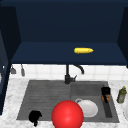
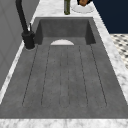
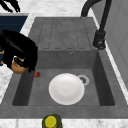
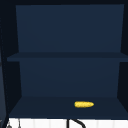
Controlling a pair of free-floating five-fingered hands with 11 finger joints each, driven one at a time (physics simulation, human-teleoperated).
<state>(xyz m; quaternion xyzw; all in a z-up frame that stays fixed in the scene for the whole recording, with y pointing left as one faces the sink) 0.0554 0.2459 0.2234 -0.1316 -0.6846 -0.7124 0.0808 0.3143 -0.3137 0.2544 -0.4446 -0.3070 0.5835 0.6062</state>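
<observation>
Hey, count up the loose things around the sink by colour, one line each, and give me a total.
Yellow: 1, the corn cob on the cabinet shelf.
Red: 2, the ball and the small item in the basin.
White: 1, the plate in the basin.
Green: 1, the bottle.
Brown: 1, the round item in the right robot hand.
Total: 6

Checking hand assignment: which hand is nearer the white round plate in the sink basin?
Right. The right hand hovers over the basin's right edge, beside the white round plate, curled round a brown object. The left hand is far across at the sink's front-left corner.
</observation>
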